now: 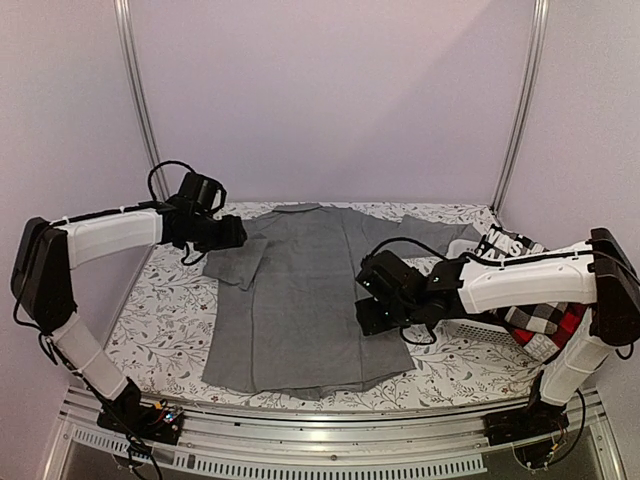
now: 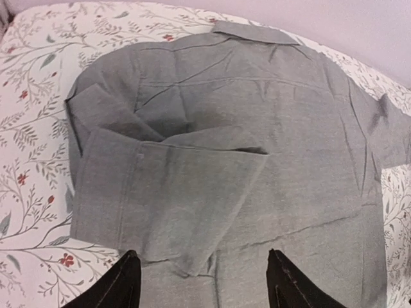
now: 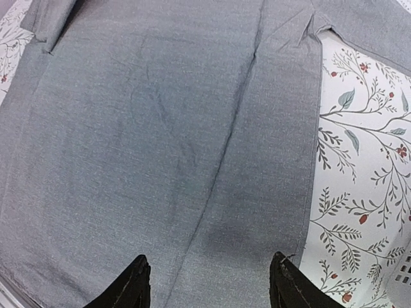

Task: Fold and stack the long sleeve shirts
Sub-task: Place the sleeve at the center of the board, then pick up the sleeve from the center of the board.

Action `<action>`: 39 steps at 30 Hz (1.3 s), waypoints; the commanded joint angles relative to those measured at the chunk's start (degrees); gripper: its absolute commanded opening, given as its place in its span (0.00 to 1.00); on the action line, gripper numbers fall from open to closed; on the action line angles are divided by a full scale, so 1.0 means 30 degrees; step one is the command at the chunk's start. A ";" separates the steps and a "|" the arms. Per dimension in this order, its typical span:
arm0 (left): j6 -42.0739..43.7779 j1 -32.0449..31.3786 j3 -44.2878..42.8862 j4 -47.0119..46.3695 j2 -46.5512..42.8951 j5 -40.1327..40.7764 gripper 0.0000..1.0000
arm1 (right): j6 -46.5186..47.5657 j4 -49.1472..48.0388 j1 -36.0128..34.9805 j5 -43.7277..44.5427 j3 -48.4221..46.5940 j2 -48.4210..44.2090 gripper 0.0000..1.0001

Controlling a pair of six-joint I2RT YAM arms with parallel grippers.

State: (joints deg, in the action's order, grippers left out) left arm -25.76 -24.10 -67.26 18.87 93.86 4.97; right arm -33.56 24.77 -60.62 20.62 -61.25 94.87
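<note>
A plain grey collared shirt (image 1: 300, 300) lies flat on the floral tablecloth, collar at the far side. Its left sleeve (image 2: 160, 192) is folded in over the body; the shirt also fills the right wrist view (image 3: 160, 147). My left gripper (image 1: 235, 235) hovers open at the shirt's upper left, over the folded sleeve, its fingertips (image 2: 125, 282) apart and empty. My right gripper (image 1: 372, 300) is open and empty above the shirt's right side near its edge, fingertips (image 3: 286, 282) wide apart. A red-black-and-white checked shirt (image 1: 540, 325) lies bunched at the right, under the right arm.
The floral tablecloth (image 1: 160, 310) covers the table. A white basket (image 1: 470, 325) sits at the right by the checked cloth; its corner shows in the right wrist view (image 3: 401, 276). A metal rail (image 1: 300, 420) runs along the near edge. Walls enclose the back and sides.
</note>
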 commanded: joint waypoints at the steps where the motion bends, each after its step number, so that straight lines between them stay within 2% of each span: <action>1: -0.2702 0.2226 0.2238 -0.0851 -0.1019 -0.0392 0.66 | 0.0894 -0.1086 0.0138 0.0673 -0.0201 -0.1333 0.62; 6: -0.4009 0.4467 0.4640 -0.2941 -0.1245 -0.3002 0.65 | 0.1641 -0.2621 0.0138 0.0685 0.0037 -0.2501 0.62; 11: -0.4795 0.5623 0.5649 -0.4595 -0.0449 -0.4213 0.64 | 0.2451 -0.3695 0.0124 0.1040 -0.0072 -0.3321 0.62; 21: -0.5662 0.6861 0.5644 -0.6907 0.2278 -0.5376 0.59 | 0.3435 -0.4720 0.0138 0.1181 -0.0411 -0.4559 0.62; 25: -0.5709 0.6919 0.5247 -0.7714 0.3378 -0.6093 0.53 | 0.3383 -0.4751 0.0138 0.1234 -0.0405 -0.4553 0.61; 29: -0.5747 0.6919 0.5044 -0.8185 0.3685 -0.6275 0.40 | 0.3267 -0.4738 0.0138 0.1241 -0.0441 -0.4524 0.61; 36: -0.5255 0.6531 0.4579 -0.7633 0.2633 -0.5597 0.00 | 0.3259 -0.4628 0.0138 0.1255 -0.0620 -0.4338 0.61; 39: -0.4311 0.5805 0.3901 -0.6426 0.1532 -0.4446 0.00 | 0.3332 -0.4552 0.0138 0.1185 -0.0949 -0.4083 0.61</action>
State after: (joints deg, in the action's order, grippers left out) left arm -42.11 -4.38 -52.31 -3.03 103.61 -11.97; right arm -24.16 11.55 -60.60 23.49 -61.45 82.24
